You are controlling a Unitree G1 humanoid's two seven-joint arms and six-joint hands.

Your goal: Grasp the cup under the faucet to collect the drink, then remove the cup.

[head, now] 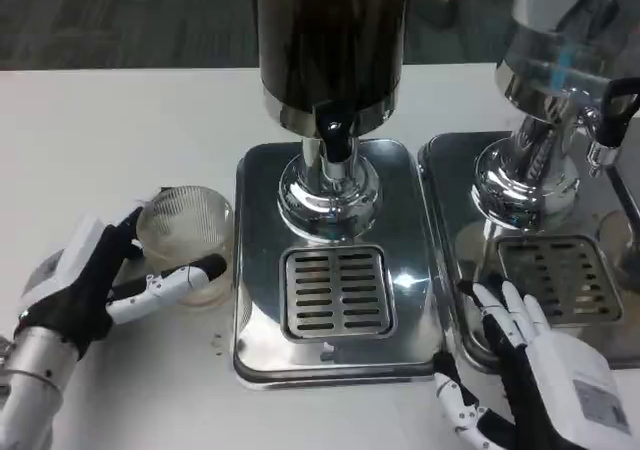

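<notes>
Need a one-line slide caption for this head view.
Left hand reaches around a clear ribbed cup on the white table beside the dark drink dispenser's drip tray; right hand waits open.

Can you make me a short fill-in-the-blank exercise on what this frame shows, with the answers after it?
1. The clear ribbed cup stands on the white table, to the ____ of the drip grille in the picture.
2. The hand whose fingers reach around the cup is the ____ hand.
3. The right hand lies at the table's near edge, holding ____.
4. The dispenser tank above the faucet holds a ____ drink.

Answers: left; left; nothing; dark
</notes>
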